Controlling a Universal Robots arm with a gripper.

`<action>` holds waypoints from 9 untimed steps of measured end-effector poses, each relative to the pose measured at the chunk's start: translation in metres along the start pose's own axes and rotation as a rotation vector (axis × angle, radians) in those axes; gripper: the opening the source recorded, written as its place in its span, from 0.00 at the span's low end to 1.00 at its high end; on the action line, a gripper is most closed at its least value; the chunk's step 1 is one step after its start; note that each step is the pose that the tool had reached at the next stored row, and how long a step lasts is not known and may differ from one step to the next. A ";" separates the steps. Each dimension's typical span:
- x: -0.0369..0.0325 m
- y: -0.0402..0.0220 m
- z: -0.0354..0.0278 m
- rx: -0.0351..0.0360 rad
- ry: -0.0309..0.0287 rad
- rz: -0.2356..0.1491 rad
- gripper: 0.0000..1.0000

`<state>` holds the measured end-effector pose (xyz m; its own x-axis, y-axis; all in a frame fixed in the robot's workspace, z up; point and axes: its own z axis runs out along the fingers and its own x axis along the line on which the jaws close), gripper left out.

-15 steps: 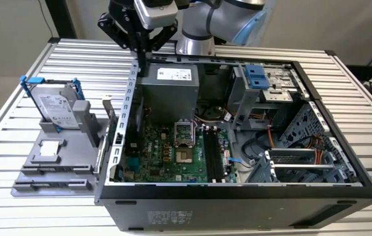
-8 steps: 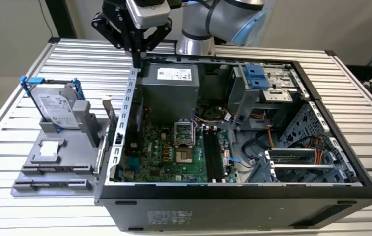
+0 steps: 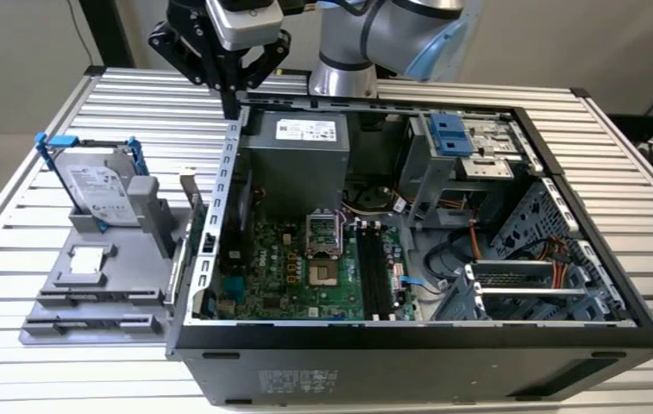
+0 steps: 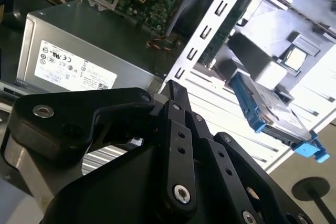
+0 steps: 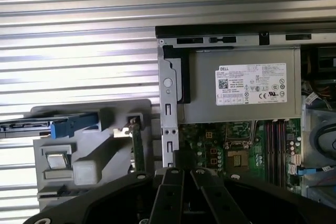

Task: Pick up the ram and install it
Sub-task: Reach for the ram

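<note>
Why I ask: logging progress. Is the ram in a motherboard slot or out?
Out. The ram stands on edge in the gray holder beside the case; the black slots look empty.

The gripper (image 3: 230, 110) hangs with fingers together above the rear corner of the computer case (image 3: 418, 354), with open air around it. The ram (image 5: 137, 148) stands on edge in a grey holder (image 3: 44, 302), in a long, low slot. The case's metal wall (image 3: 232, 172) rises beyond a green card on one side, and an upright hard drive (image 3: 102, 194) stands farther back; the way down from above is open. Inside the case, the black slots (image 3: 374, 267) are reachable from above, between the processor socket (image 3: 323, 241) and loose cables (image 3: 464, 233). The power supply (image 3: 291, 159) and drive cage (image 3: 464, 142) crowd the far end.
</note>
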<state>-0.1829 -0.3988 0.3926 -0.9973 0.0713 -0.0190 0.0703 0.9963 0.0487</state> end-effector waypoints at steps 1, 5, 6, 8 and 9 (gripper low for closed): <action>0.0014 -0.0001 0.0000 -0.0001 0.0000 0.000 0.00; 0.0068 -0.0005 -0.0001 -0.0001 0.0000 0.000 0.00; 0.0082 -0.0006 -0.0002 0.0000 0.0000 0.000 0.00; 0.0109 -0.0008 -0.0002 -0.0001 0.0000 0.000 0.00; 0.0122 -0.0009 -0.0003 -0.0001 0.0000 0.000 0.00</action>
<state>-0.1952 -0.3988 0.3926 -0.9973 0.0711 -0.0190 0.0701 0.9963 0.0487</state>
